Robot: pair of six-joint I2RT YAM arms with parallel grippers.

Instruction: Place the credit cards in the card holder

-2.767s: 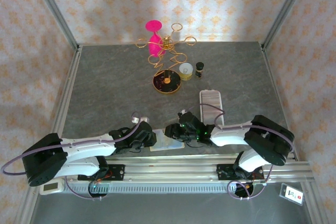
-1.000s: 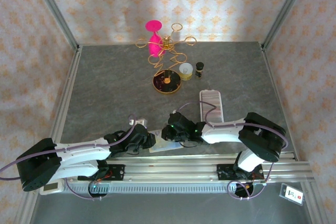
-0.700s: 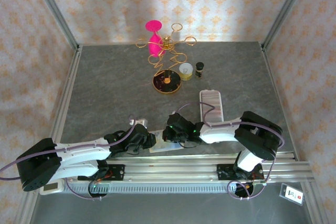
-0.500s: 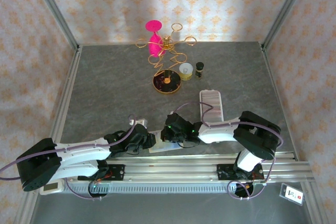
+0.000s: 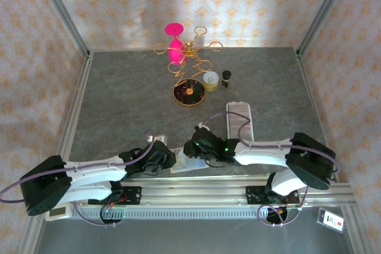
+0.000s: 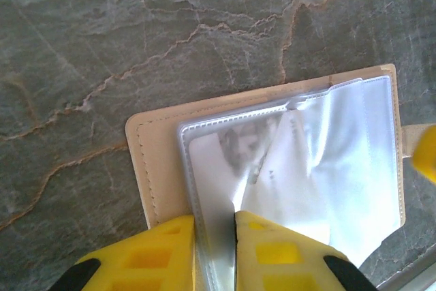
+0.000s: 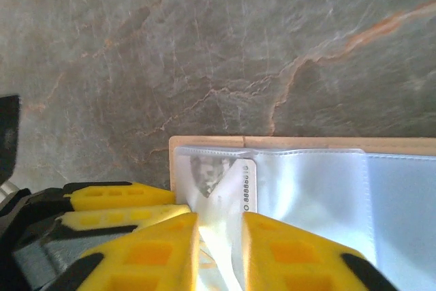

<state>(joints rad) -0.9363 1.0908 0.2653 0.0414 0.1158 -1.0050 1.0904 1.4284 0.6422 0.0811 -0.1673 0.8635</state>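
Nearest, at the near edge of the surface [image 5: 131, 99], the card holder [image 6: 153, 168] is lying open and flat, its clear plastic sleeves [image 6: 327, 168] facing up.

The left fingers [image 6: 245, 236] are sitting narrow, pinching the near edge of a sleeve and pinning the holder down. The right fingers [image 7: 262, 247] are coming in from the opposite side, also narrow, and appear to be empty, above a credit card [image 7: 246, 180] with printed digits. It is looking pale in the glare. Its leading end is lying at the sleeve area, beside a faint portrait print. I cannot tell whether it is under the plastic yet or just on top.

Step is looking like mid-insertion.

Risks:
- The card corner could be catching the sleeve lip and buckling the plastic rather than sliding in.
- The push could be dragging the whole holder if the left pinch is slipping.
- The two sets of fingers are working very close together, so they could be bumping.
- Glare is hiding the sleeve opening, so misalignment is likely.

Further out, a white ridged tray [image 5: 240, 120] is lying apart to the right. Beyond it are a gold wire stand [image 5: 189, 92], a small cup [image 5: 210, 78] and a dark bottle [image 5: 226, 78], with a pink item [image 5: 174, 31] farthest back.
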